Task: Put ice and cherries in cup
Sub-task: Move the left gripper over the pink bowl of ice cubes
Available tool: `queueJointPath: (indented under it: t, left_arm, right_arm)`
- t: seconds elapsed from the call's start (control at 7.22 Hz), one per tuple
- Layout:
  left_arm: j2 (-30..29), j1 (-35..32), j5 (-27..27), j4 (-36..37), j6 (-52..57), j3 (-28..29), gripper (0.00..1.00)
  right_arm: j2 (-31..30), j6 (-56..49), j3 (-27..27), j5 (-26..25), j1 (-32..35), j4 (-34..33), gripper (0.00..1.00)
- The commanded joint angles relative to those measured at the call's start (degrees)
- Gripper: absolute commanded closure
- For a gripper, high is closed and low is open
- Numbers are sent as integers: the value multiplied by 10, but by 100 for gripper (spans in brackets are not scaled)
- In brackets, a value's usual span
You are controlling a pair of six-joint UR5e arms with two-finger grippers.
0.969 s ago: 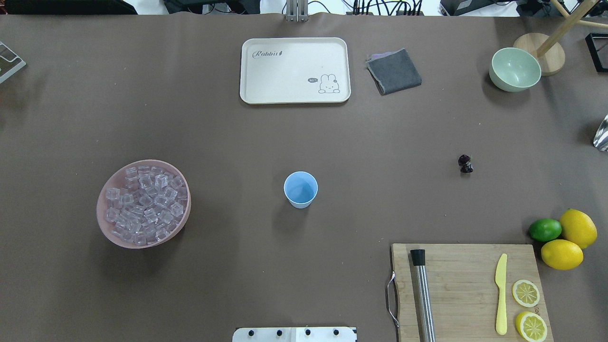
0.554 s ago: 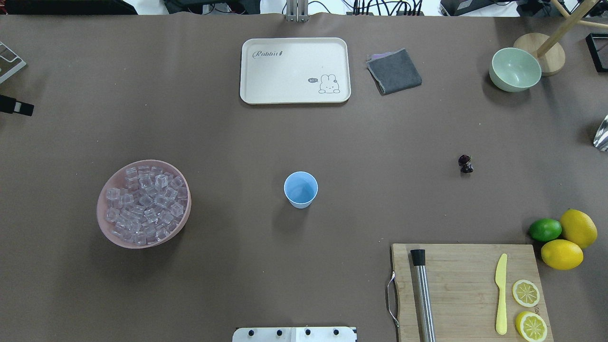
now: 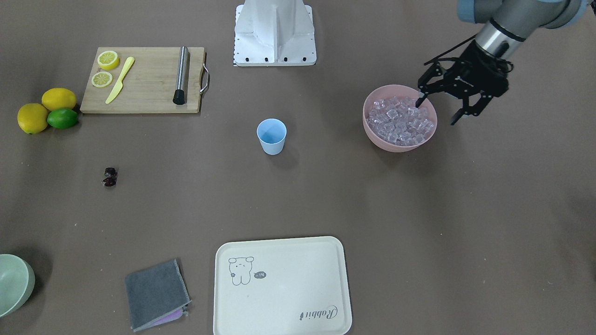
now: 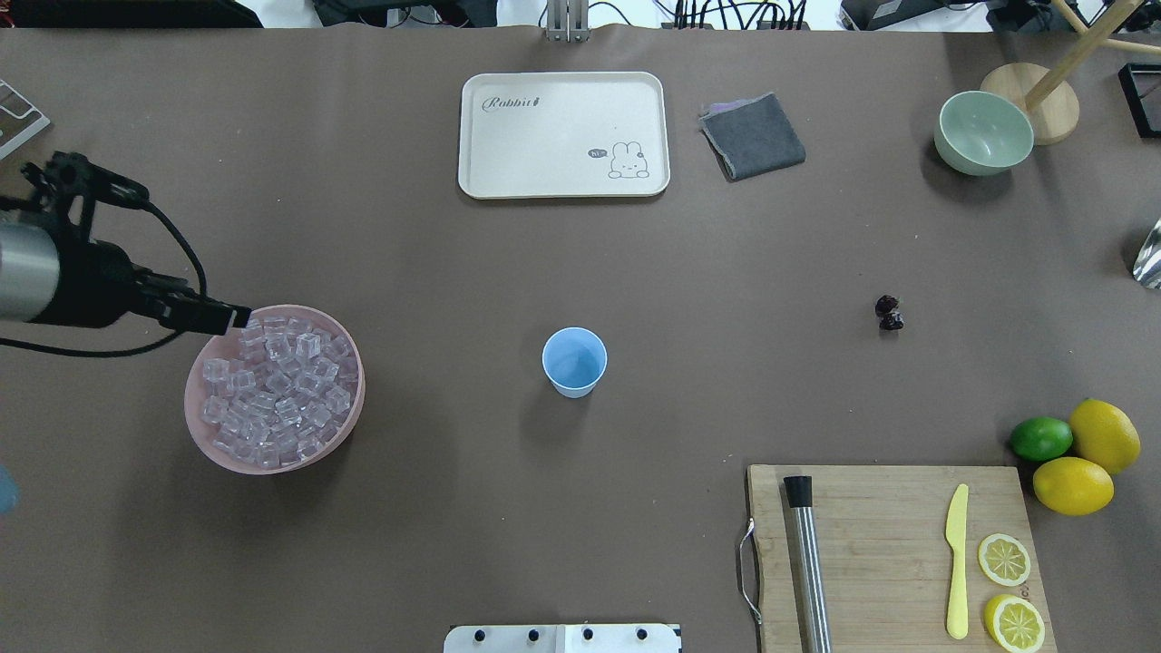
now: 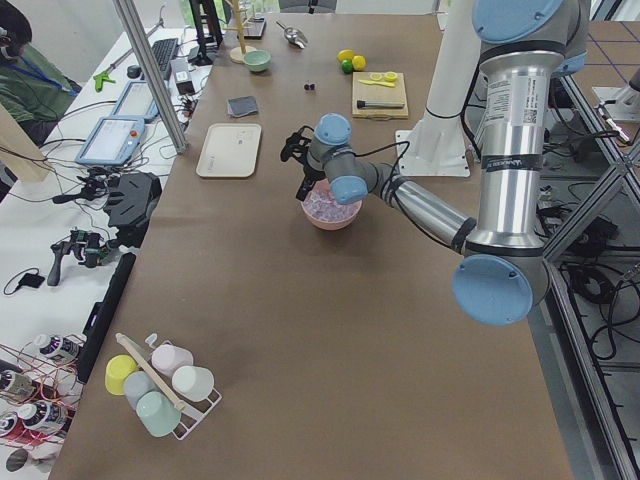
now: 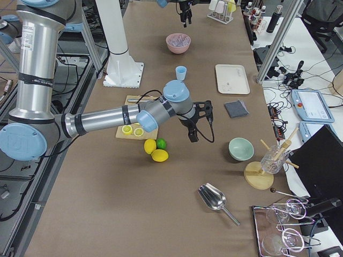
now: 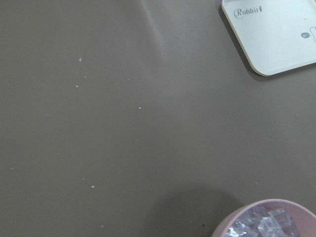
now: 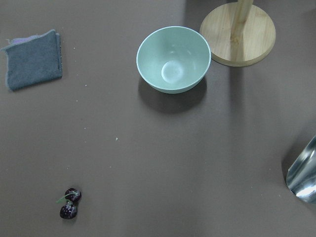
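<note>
The light blue cup [image 4: 574, 361] stands upright and empty mid-table; it also shows in the front view [image 3: 271, 135]. The ice [image 4: 277, 390] fills a pink bowl [image 4: 195, 426] to the cup's left, also seen in the front view [image 3: 400, 122]. The cherries [image 4: 889, 312] lie on the table to the right, and show low in the right wrist view [image 8: 69, 203]. My left gripper [image 3: 436, 113] is open and empty, above the bowl's outer rim, one fingertip over the ice. My right gripper [image 6: 194, 128] shows only in the exterior right view, near the cherries; it is open and empty.
A cream tray [image 4: 563, 134], a grey cloth [image 4: 752, 136] and a pale green bowl [image 4: 983, 132] lie along the far side. A cutting board [image 4: 893, 553] with a muddler, a yellow knife and lemon slices is near right, with lemons and a lime [image 4: 1040, 438] beside it.
My left arm has come in from the left edge of the overhead view and its open gripper now hangs over the pink bowl's rim. Cup, ice and cherries have not moved.
</note>
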Motion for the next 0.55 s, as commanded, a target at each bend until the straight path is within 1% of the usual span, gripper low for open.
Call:
queueJointPath:
  t: [0.0, 0.14, 0.42]
  left_arm:
    - [6, 97, 119, 4, -2, -7, 2]
    - [26, 98, 120, 3, 11, -12, 3]
    - [55, 98, 118, 2, 96, -20, 3]
  right_arm:
    - [-2, -1, 2, 2, -4, 1, 0]
    - [-2, -1, 2, 2, -4, 1, 0]
    - [-2, -2, 2, 2, -4, 1, 0]
